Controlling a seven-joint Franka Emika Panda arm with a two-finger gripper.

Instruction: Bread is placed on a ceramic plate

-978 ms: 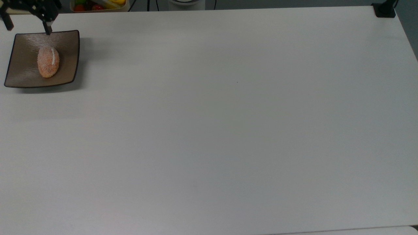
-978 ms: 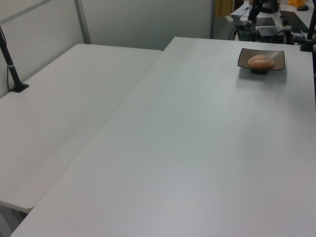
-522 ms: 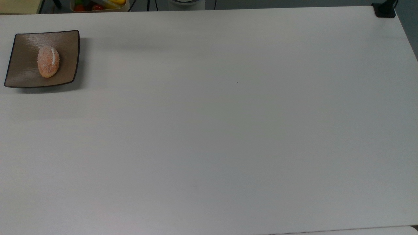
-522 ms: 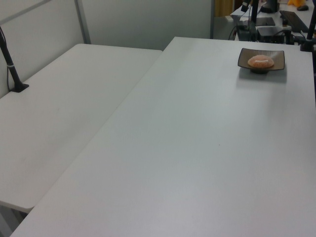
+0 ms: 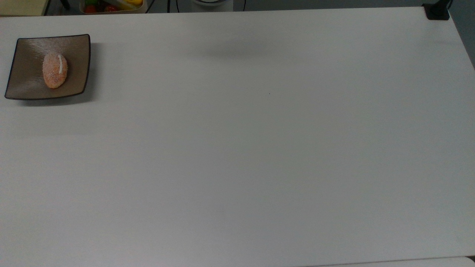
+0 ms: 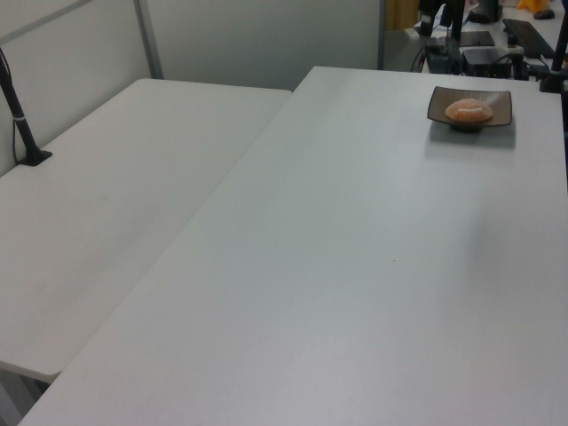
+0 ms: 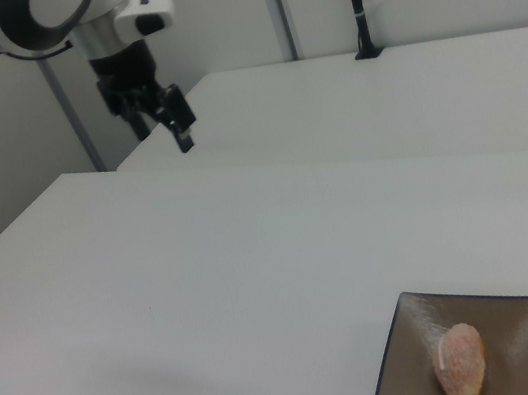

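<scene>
The bread (image 5: 55, 70), a small orange-brown bun with a white stripe, lies on the ceramic plate (image 5: 29, 48) at the top view's far left. In the left view the bread (image 6: 469, 110) sits on the plate (image 6: 501, 102) near the far right corner. The right view has the bread (image 7: 460, 362) on the plate (image 7: 507, 319) at the bottom right. My gripper (image 7: 164, 133) hangs high in the right view's upper left, far from the plate, open with nothing between its fingers.
A box of colourful items (image 5: 111, 5) sits beyond the table's far edge in the top view. A black clamp (image 5: 437, 11) grips the far right corner. A second white table (image 6: 115, 195) adjoins on the left view's left, with a black pole (image 6: 18, 115).
The gripper, which stood at the plate's far edge in the top view, has lifted away out of that view. Its shadow has slid right along the table. Bread and plate have not moved.
</scene>
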